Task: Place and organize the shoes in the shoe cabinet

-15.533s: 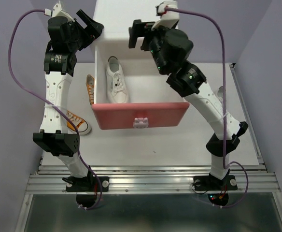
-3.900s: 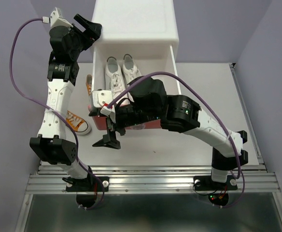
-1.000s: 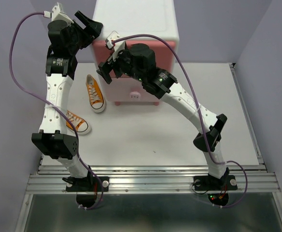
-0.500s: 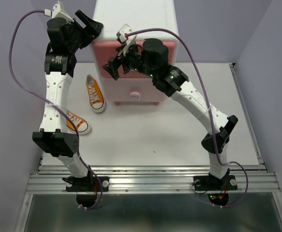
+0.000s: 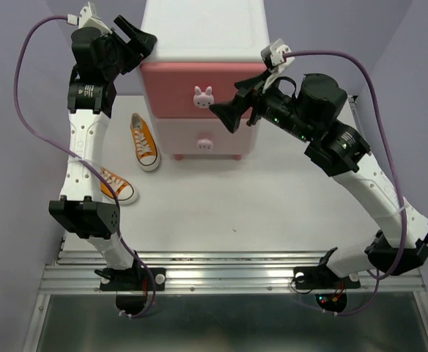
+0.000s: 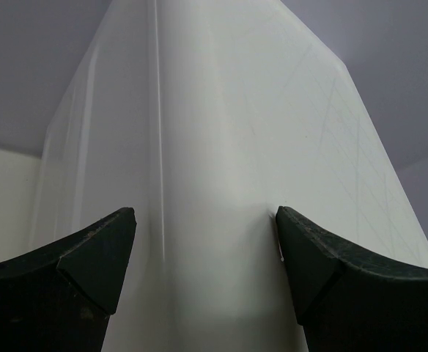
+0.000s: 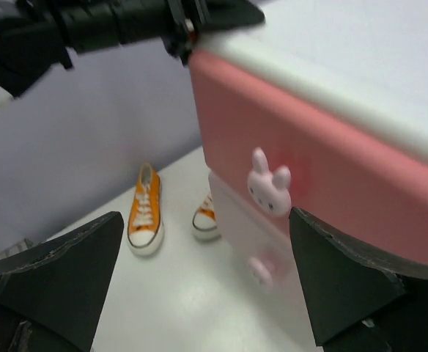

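The shoe cabinet (image 5: 203,29) stands at the back, white with two pink drawers, both closed. The upper bunny knob (image 5: 203,94) and the lower one (image 5: 207,145) face me. Two orange shoes lie on the table left of it, one (image 5: 144,139) beside the cabinet and one (image 5: 117,185) nearer. My left gripper (image 5: 135,44) is open, its jaws straddling the cabinet's top left corner (image 6: 214,147). My right gripper (image 5: 234,103) hangs open and empty in front of the upper drawer's right half. Between its jaws the right wrist view shows the upper knob (image 7: 269,182) and both orange shoes (image 7: 144,213) (image 7: 207,214).
The table (image 5: 272,213) runs forward from the cabinet to a metal rail (image 5: 229,275) at the near edge. Purple walls close in on the left, right and back. The left arm (image 5: 82,147) stands tall beside the orange shoes.
My right gripper has pulled back to the right, away from the cabinet front, uncovering the closed upper drawer. Earlier that drawer stood open with white shoes inside. The left arm has not moved.
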Robot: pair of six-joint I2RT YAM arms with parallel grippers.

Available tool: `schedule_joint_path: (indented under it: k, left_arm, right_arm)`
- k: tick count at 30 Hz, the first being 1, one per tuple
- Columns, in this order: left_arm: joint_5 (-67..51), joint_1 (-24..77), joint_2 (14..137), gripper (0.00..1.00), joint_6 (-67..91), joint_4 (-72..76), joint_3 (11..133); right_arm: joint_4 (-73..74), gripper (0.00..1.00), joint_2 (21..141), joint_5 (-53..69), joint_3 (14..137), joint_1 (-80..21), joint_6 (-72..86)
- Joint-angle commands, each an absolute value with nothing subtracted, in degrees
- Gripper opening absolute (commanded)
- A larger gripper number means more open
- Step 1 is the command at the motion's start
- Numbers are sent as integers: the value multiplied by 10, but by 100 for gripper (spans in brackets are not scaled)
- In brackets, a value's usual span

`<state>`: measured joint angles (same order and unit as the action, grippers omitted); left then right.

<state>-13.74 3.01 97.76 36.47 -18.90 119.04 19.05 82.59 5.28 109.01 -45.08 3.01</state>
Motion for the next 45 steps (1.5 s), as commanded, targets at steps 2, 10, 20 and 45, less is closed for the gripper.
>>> schedule_joint_path:
  k: [2, 10, 20, 45]
  left_arm:
    - [-117, 25, 1023, 87, 308, -335, 1125]
    - [-140, 26, 1017, 87, 313, -311, 1111]
    - [-190, 25, 1024, 87, 295, -321, 1132]
    - [-216, 25, 1021, 87, 283, -265, 1110]
  right_arm:
    - [310, 100, 782, -60, 979, -452, 75]
    - [183, 100, 784, -125, 844, -457, 117]
    - [87, 100, 914, -187, 917, -457, 58]
    - [86, 100, 935, -153, 949, -456, 54]
